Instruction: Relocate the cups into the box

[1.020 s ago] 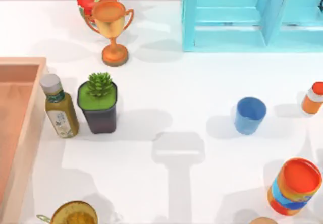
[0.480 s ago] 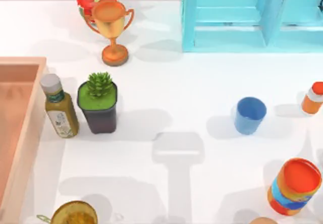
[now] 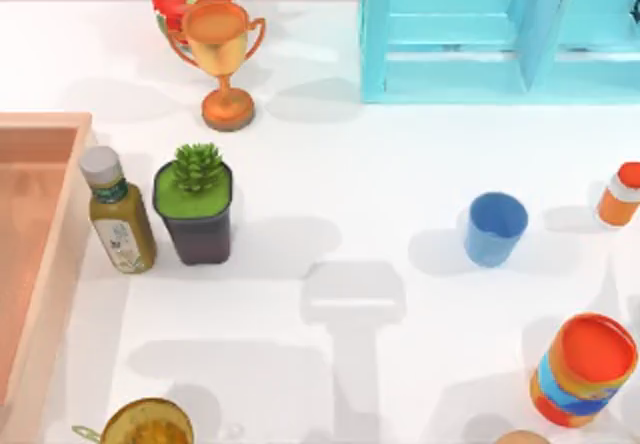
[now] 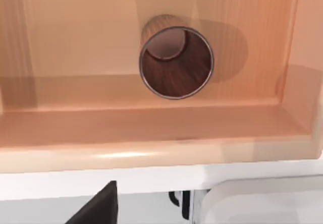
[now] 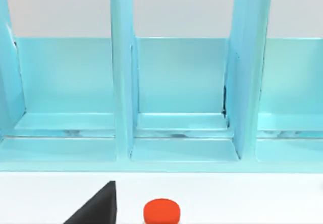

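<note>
While the box [image 3: 45, 264] is cut off at the table's left edge in the top view, its thick pale wooden wall shows there, smooth and rounded along the rim. Seen from the left wrist, the brown cup [image 4: 176, 62] stands upright on the box floor [image 4: 75, 27], near one inner wall; its inside looks like dark wood grain. Whether either claw is wide or narrow I cannot tell. Just right of the box stand a bottle [image 3: 118, 211] and a potted succulent [image 3: 195, 203], with a gold trophy [image 3: 220, 59] behind them. Further right the blue cup [image 3: 495, 228] stands upright on bare white table, well apart from the box. An orange-lidded can [image 3: 583, 369] sits near the right edge.
</note>
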`<state>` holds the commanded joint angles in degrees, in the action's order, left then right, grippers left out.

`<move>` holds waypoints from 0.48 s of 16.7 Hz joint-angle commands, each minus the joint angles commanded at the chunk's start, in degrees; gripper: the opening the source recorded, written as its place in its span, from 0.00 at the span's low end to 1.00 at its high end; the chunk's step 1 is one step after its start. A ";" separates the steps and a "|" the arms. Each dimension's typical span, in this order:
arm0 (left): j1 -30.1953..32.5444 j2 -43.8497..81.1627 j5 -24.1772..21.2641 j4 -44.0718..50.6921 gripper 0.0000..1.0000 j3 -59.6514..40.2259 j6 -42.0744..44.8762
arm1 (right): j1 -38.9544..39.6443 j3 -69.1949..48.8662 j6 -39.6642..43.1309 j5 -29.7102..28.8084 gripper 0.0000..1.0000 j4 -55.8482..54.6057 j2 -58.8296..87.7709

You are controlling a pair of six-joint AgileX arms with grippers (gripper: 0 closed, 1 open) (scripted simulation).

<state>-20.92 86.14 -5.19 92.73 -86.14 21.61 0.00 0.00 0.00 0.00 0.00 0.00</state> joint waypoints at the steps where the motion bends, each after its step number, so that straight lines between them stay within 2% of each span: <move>1: 1.81 1.83 0.57 0.30 1.00 -1.79 -1.82 | 0.00 0.00 0.00 0.00 1.00 0.00 0.00; 4: 10.26 10.60 2.95 1.35 1.00 -10.65 -10.32 | 0.00 0.00 0.00 0.00 1.00 0.00 0.00; 8: 26.58 26.74 6.79 2.19 1.00 -29.46 -26.65 | 0.00 0.00 0.00 0.00 1.00 0.00 0.00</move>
<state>5.67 112.88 1.60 94.92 -115.60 -5.04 0.00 0.00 0.00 0.00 0.00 0.00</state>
